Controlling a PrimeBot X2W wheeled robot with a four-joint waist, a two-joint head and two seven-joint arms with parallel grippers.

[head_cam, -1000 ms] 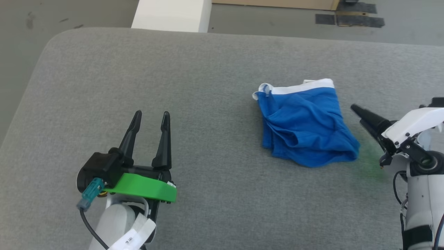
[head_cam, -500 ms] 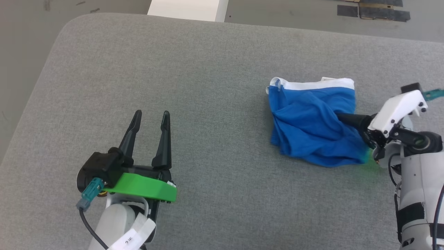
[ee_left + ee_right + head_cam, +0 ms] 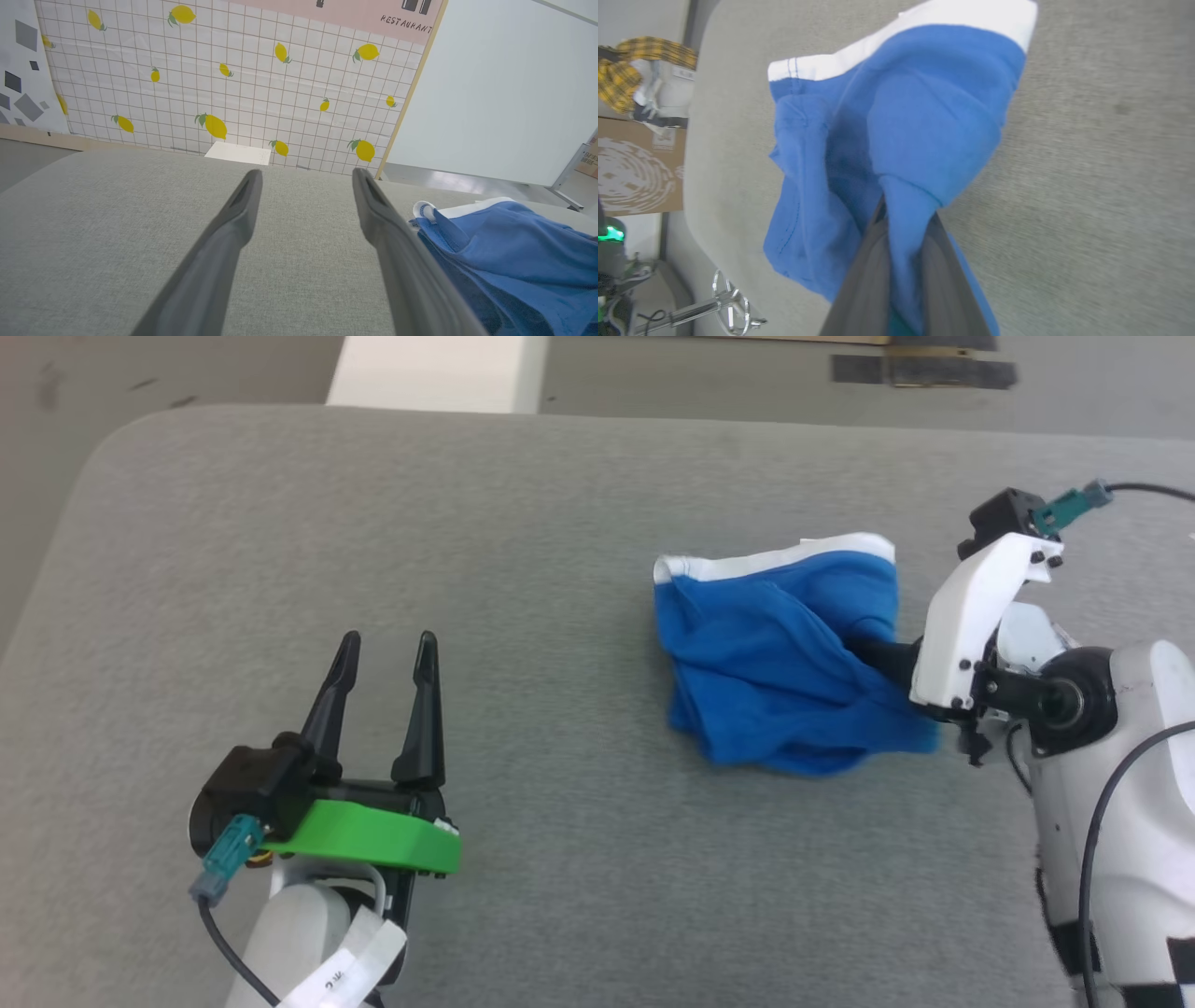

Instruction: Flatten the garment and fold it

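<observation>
Right gripper [image 3: 906,224] fingers pinching fold of crumpled blue shorts [image 3: 766,663] between them (probably to lift and spread); left gripper [image 3: 383,649] fingers spread, empty, shorts lying right of them on grey padded surface [image 3: 467,523].

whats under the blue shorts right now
The garment lies bunched on the grey table, which shows around it. The right gripper pinches a fold at its edge. Anything beneath the heap is covered.
</observation>
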